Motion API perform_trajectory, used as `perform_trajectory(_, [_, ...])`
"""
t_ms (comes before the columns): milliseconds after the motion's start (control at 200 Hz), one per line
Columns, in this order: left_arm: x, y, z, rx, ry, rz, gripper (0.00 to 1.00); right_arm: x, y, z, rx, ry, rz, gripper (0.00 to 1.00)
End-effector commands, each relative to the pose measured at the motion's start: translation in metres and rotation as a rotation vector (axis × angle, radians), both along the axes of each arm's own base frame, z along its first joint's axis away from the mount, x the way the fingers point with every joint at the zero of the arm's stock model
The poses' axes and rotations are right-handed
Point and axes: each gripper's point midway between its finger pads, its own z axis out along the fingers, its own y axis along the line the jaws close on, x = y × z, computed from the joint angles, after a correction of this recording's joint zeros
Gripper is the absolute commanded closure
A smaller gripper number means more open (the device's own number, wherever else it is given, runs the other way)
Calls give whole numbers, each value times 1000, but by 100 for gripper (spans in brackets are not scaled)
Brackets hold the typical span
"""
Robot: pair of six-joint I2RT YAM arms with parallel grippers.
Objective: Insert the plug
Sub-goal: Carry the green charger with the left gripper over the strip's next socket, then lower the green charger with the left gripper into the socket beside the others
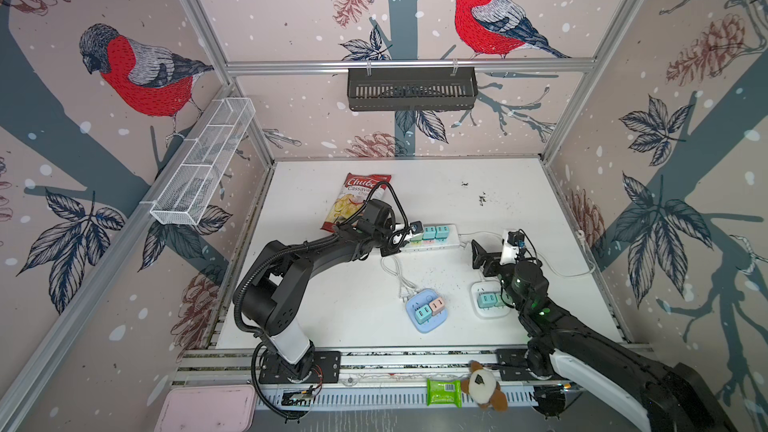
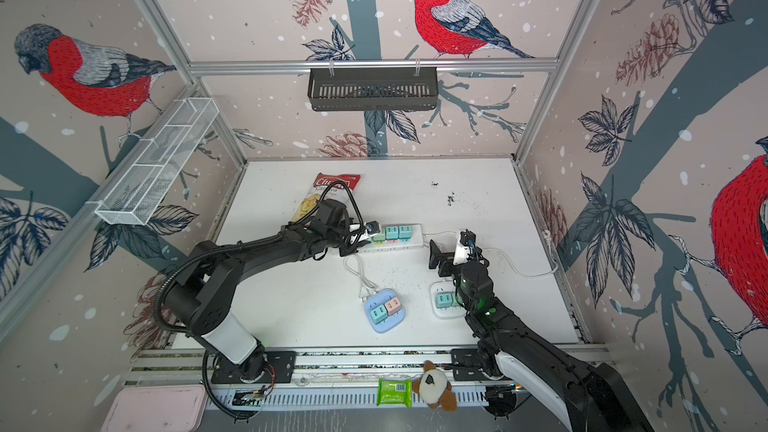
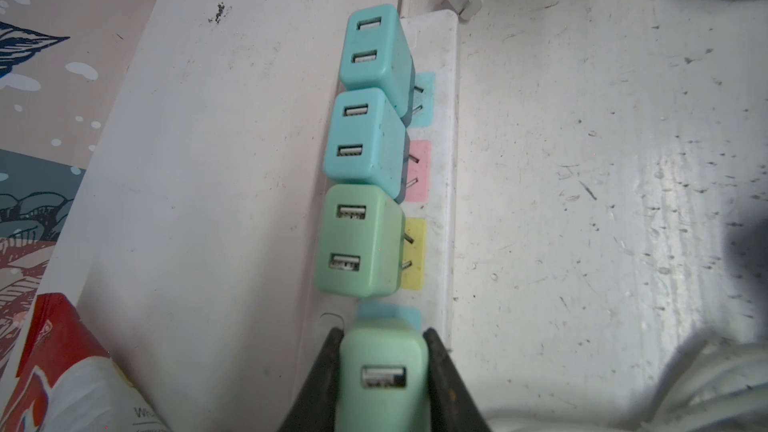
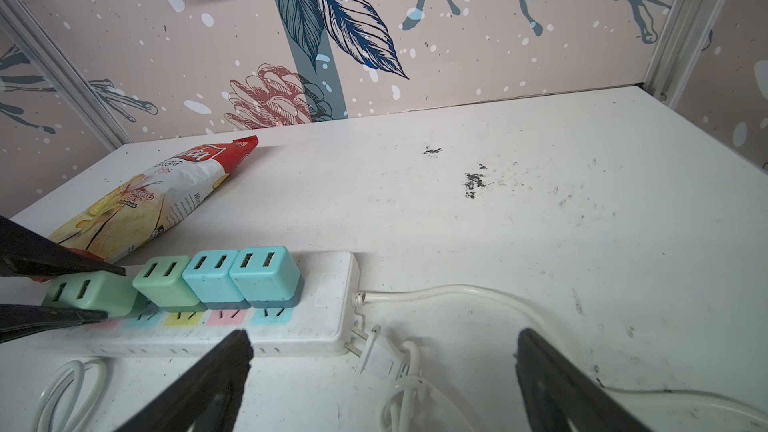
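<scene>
A mint-green USB charger plug sits between the black fingers of my left gripper, which is shut on it. It hangs over the left end of the white power strip, right at a blue socket label. Its prongs are hidden. The right wrist view shows the same plug tilted beside a green charger and two teal ones seated in the strip. My right gripper stands open just off the strip's right end, above a loose white two-prong cord plug.
A chips bag lies behind the strip. In front are a blue socket hub and a white one, both carrying chargers. White cords loop across the table. A plush toy and green packet rest on the front rail.
</scene>
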Motion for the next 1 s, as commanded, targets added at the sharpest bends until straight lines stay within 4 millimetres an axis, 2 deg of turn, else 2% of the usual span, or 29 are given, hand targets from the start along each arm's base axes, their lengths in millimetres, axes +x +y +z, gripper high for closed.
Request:
perform_trajectory(0, [-3,0,-8,31,27,-37,100,1,2,10,13,-33,9,1])
perform_trajectory(160, [-6,2,-17,42,61,-47,100,2,2,10,14,-32,13,1])
perform_trajectory(305, [-14,-1,-17,23,91,-79,100,2,3,10,14,-32,16,0])
perform_trajectory(325, [-7,-5,-7,5,71,-82,100,2,3,10,15,-30,16,0])
perform_trajectory(440, [-8,-9,-7,-20,96,-107,100,2,3,10,15,-31,19,0])
perform_trajectory(550, [-16,-14,-4,-49,131,-166,100,2,3,10,16,-32,19,1])
perform_trajectory(736, [-27,-25,11,-124,146,-242,100,2,3,9,16,-30,20,1])
perform_trajectory(901, [-16,-24,22,-157,130,-206,100,2,3,10,17,-32,22,1])
perform_trajectory(996, [-11,-22,21,-146,116,-185,100,2,3,10,18,-33,22,1])
